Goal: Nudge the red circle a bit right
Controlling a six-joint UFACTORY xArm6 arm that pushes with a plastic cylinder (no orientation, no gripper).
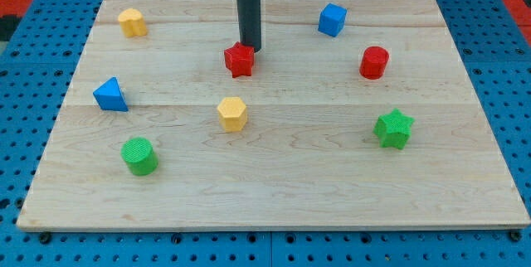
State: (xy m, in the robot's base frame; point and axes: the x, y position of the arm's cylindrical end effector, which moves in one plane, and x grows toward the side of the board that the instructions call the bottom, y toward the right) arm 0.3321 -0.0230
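Observation:
The red circle (374, 62) is a short red cylinder standing at the view's right, on the wooden board (274, 192). My tip (250, 49) is the lower end of a dark rod coming down from the view's top centre. It stands far to the left of the red circle, right behind a red star block (239, 60), at its upper right edge. Whether the tip touches the star cannot be told.
A blue cube (332, 19) lies up and left of the red circle. A green star (393, 128) lies below it. A yellow hexagon (232, 114), a green cylinder (139, 156), a blue triangle (109, 95) and a yellow block (131, 22) lie further left.

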